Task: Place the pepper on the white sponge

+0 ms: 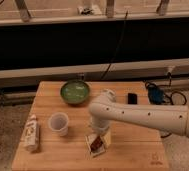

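Note:
The white sponge lies near the front edge of the wooden table, a little right of the middle. The dark red-brown pepper lies on top of it. My gripper hangs at the end of the white arm that reaches in from the right. It is just above and behind the sponge, close to the pepper. The gripper's lower end blends with the sponge, so I cannot tell whether it touches the pepper.
A green bowl stands at the back of the table. A translucent white cup stands left of the sponge, and a white labelled bottle lies at the left edge. A black block and a blue device with cables are at the back right.

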`<state>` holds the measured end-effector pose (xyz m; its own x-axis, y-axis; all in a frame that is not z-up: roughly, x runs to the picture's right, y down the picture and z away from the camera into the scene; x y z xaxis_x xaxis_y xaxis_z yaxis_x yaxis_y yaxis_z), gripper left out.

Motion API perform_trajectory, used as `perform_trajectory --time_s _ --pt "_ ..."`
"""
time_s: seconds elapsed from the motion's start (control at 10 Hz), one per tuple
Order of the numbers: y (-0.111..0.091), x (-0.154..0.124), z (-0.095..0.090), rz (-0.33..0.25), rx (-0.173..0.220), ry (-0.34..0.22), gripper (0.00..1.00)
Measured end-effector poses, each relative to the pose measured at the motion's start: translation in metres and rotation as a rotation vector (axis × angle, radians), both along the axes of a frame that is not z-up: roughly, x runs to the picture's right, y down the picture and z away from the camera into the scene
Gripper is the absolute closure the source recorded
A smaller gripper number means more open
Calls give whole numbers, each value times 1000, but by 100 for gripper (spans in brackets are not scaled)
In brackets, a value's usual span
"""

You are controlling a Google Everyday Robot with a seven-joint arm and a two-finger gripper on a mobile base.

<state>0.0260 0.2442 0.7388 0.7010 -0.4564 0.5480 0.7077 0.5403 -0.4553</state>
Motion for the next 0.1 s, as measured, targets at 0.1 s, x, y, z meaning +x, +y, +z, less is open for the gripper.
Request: perform_trajectory --time_s 0.1 --pt "0 2 0 5 2 -3 23"
